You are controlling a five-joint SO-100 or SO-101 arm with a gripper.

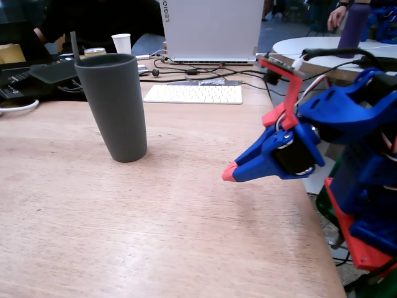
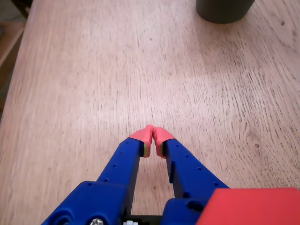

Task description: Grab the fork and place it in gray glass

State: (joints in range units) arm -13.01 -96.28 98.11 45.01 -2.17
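Tool [image 2: 153,132] closed on nothing, hovering above bare table [image 2: 93,70]; gray glass [image 2: 225,10] upright at one o'clock.

My wrist view cuts the gray glass [image 2: 225,10] off at the top edge, leaving only its base. In my fixed view, the arm [image 1: 360,155] runs off the right edge.
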